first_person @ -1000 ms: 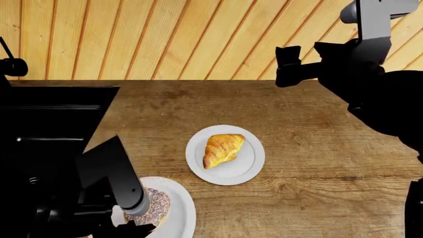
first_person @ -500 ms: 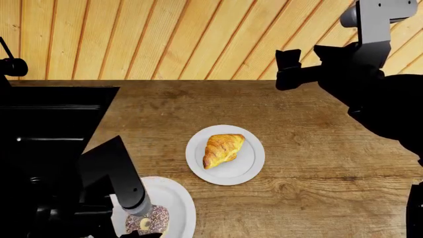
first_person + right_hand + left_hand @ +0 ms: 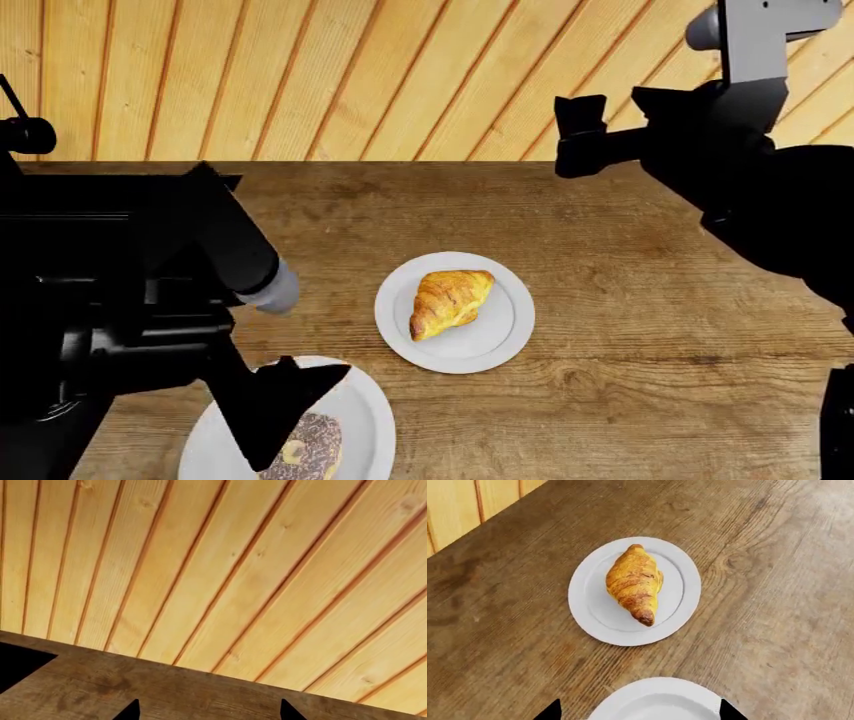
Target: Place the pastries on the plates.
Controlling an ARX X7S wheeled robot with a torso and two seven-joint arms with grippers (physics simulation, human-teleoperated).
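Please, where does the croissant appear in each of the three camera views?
Head view: croissant lies on the smaller plate, centre of picture.
Left wrist view: croissant on that plate, upper middle.
Right wrist view: not in it.
Shared landmark: the smaller plate.

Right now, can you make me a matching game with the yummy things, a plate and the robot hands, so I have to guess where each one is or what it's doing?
Column one:
1. croissant
2. donut
3. left gripper
4. right gripper

Column two:
A. raised near the wooden wall, nothing in it
B. lying on the smaller plate in the middle of the table
C. open, just above the bigger plate
D. lying on the bigger plate at the near edge

Pairs: 1-B, 2-D, 3-C, 4-A
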